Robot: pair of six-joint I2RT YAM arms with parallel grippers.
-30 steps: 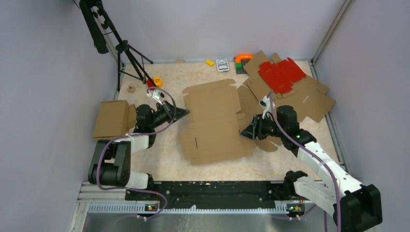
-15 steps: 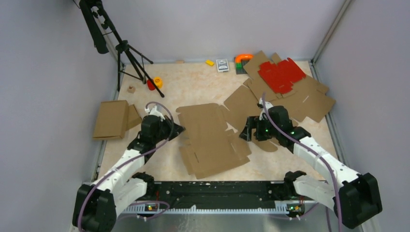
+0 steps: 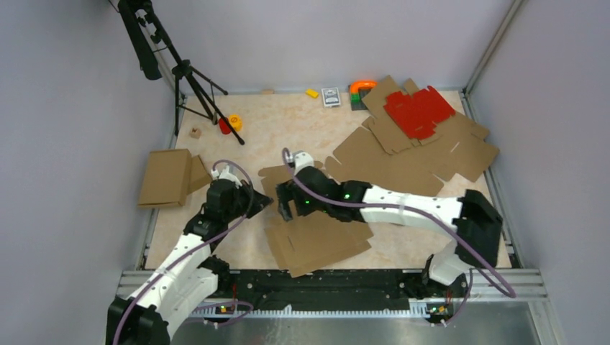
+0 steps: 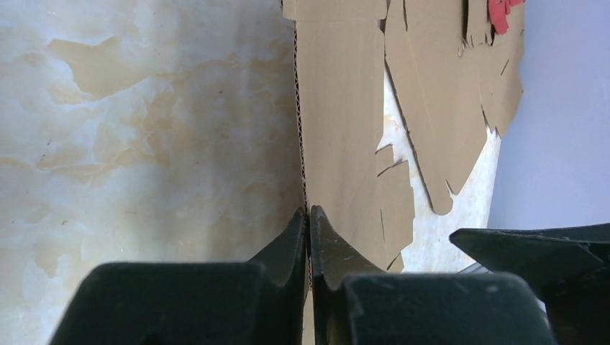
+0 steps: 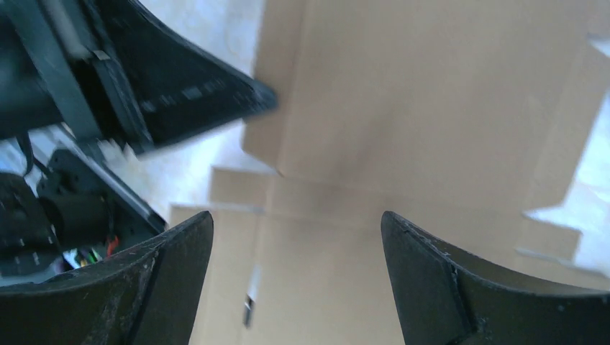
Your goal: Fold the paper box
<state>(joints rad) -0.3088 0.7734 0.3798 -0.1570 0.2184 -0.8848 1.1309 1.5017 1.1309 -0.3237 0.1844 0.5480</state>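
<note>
Beige table (image 3: pixel 302 126): paper box (image 3: pixel 316 241) centre, closed carton (image 3: pixel 167 177) left, cardboard sheets (image 3: pixel 431 154) far right.

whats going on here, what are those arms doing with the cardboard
Two robot arms are working on the paper box, a brown cardboard cutout lying on the table. The left gripper is shut on the box's edge, pinching the cardboard. The right gripper hangs open just above the box, close beside the left one, holding nothing. The box looks mostly flat, not yet folded.
</note>
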